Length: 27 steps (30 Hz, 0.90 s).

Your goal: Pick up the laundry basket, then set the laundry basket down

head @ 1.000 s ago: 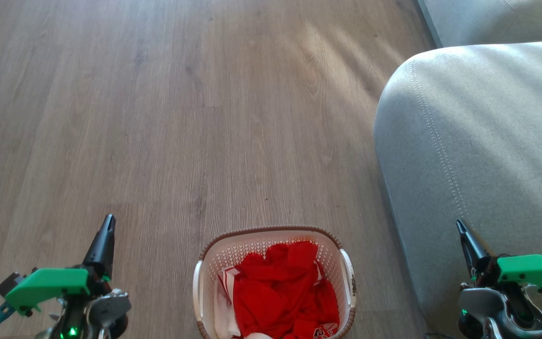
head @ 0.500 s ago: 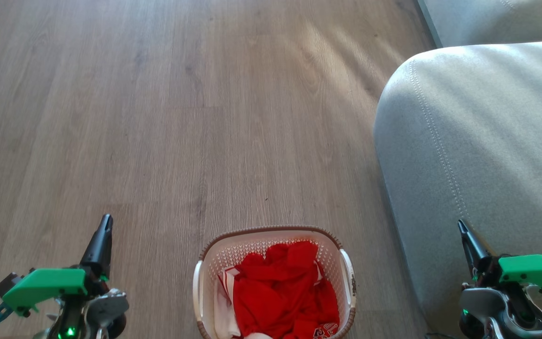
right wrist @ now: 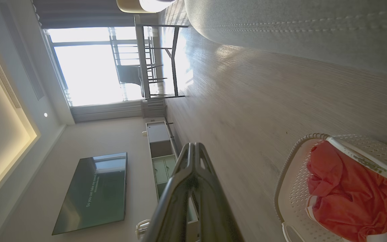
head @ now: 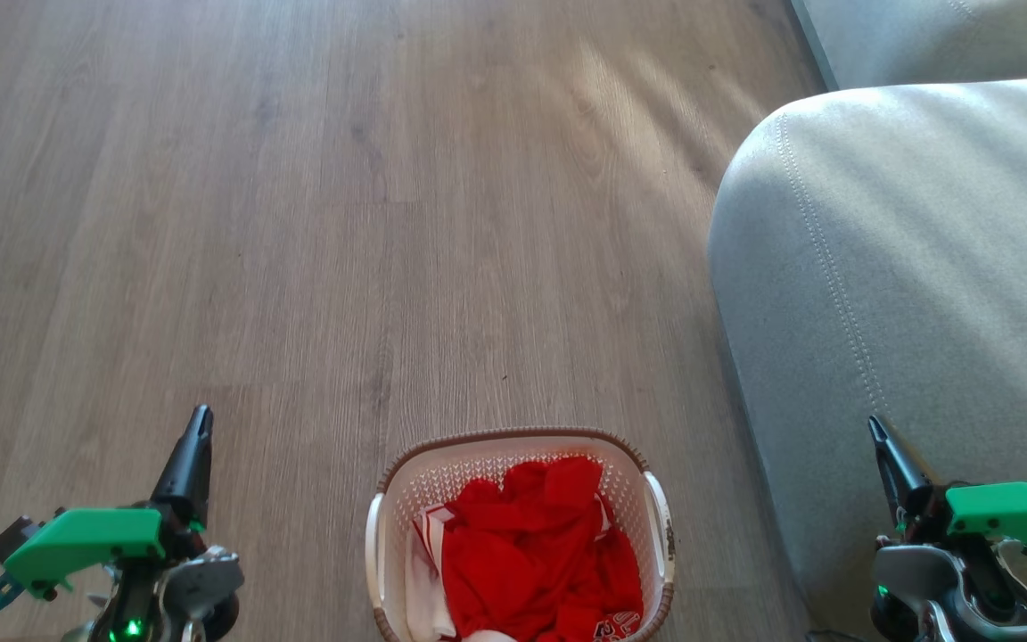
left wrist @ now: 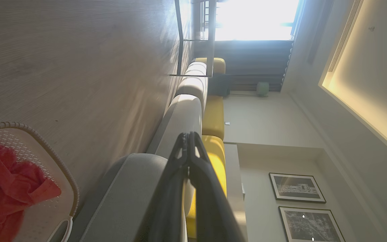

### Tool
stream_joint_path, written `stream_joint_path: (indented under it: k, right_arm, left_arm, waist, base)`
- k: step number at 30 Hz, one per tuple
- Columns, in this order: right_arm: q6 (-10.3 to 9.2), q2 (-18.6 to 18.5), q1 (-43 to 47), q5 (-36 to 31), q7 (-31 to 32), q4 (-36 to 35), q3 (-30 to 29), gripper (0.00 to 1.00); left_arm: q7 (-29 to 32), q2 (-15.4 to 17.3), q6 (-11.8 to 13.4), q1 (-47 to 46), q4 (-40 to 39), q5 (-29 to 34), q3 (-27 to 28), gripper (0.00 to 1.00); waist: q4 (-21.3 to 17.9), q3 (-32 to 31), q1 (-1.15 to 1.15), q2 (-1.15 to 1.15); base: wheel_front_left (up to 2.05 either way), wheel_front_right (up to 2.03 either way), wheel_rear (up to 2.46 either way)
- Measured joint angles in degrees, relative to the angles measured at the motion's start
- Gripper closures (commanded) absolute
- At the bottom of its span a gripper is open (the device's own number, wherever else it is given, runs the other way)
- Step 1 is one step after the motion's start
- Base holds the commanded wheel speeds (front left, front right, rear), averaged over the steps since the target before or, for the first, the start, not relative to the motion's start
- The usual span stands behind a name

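My left gripper [head: 199, 423] and right gripper [head: 876, 430] sit closed, empty; the laundry basket [head: 513, 435] looks light, stiff; side handles [head: 661, 517] suit gripping.

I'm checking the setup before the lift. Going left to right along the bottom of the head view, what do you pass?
left end effector → basket → right end effector
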Motion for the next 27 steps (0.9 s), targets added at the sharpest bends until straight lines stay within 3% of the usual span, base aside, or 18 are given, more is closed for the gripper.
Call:
stream_joint_path:
  k: [27]
  right_arm:
    - [0.0,0.0,0.0,-0.1,0.0,0.0,-0.2,1.0]
  left_arm:
    - [0.2,-0.2,0.0,0.0,0.0,0.1,0.2,1.0]
  waist:
    - [0.0,0.0,0.0,0.0]
  base:
    - [0.0,0.0,0.0]
